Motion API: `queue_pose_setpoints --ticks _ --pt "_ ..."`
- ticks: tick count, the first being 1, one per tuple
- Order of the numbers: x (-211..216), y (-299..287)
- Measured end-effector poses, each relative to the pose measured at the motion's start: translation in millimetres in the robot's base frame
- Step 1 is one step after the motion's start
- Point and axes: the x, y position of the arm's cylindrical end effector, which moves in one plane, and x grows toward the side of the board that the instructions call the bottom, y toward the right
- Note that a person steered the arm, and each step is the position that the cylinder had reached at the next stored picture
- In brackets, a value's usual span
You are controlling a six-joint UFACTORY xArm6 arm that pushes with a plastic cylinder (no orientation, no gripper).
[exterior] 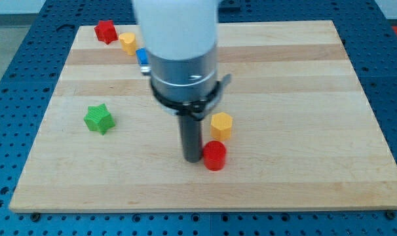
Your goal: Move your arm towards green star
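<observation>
The green star (98, 118) lies on the wooden board (297, 98) at the view's left, midway down. My tip (192, 159) rests on the board below the middle, well to the right of the green star. A red cylinder (214, 155) stands right against my tip on its right side. A yellow hexagonal block (221, 124) sits just above the red cylinder, to the right of the rod.
At the view's top left lie a red star-like block (105, 31), a yellow block (127, 43) and a blue block (142, 58) partly hidden behind the arm's body. The board sits on a blue perforated table (15, 72).
</observation>
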Motion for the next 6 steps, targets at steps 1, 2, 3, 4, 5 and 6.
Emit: queue_pose_setpoints --ticks 1,2,3,4,5,6 --pt "0.0 15.7" --pt "3.6 -12.3" --pt "4.3 -101.3" --pt "-19.8 -171.1" --pt "-53.9 -172.5" --pt "-75.2 -158.6"
